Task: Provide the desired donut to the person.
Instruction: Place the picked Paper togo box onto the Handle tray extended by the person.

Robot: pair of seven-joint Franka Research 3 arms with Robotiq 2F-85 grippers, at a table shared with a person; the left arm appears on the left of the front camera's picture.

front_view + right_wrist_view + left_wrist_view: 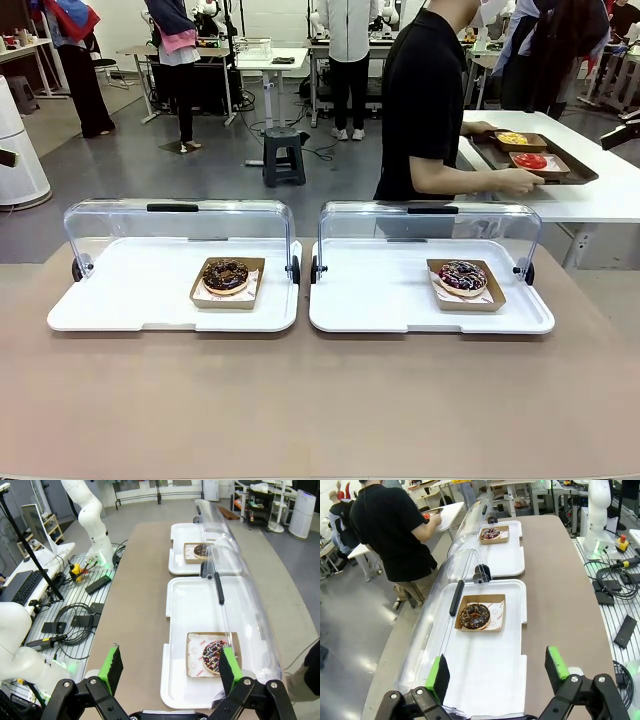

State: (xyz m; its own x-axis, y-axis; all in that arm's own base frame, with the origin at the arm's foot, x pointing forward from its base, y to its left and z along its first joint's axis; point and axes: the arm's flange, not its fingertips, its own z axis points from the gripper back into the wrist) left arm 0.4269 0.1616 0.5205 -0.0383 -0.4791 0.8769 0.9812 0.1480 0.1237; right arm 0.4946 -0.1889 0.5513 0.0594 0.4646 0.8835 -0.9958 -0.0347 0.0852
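Two donuts sit in brown paper trays on two white serving trays. The chocolate donut (226,276) (474,616) is on the left tray (120,300). The dark sprinkled donut (463,276) (214,655) is on the right tray (370,300). Both clear lids are swung up toward the far side. My left gripper (497,669) hangs open above the near end of the left tray, short of its donut. My right gripper (169,665) hangs open over the right tray's edge, beside the sprinkled donut. The person (425,100) in black stands beyond the table, turned toward a side table.
The person's hands hold a brown tray (580,172) of food on a white side table (610,200) at the far right. Bare brown tabletop (320,400) lies in front of both trays. A stool (284,150) and other people stand farther back.
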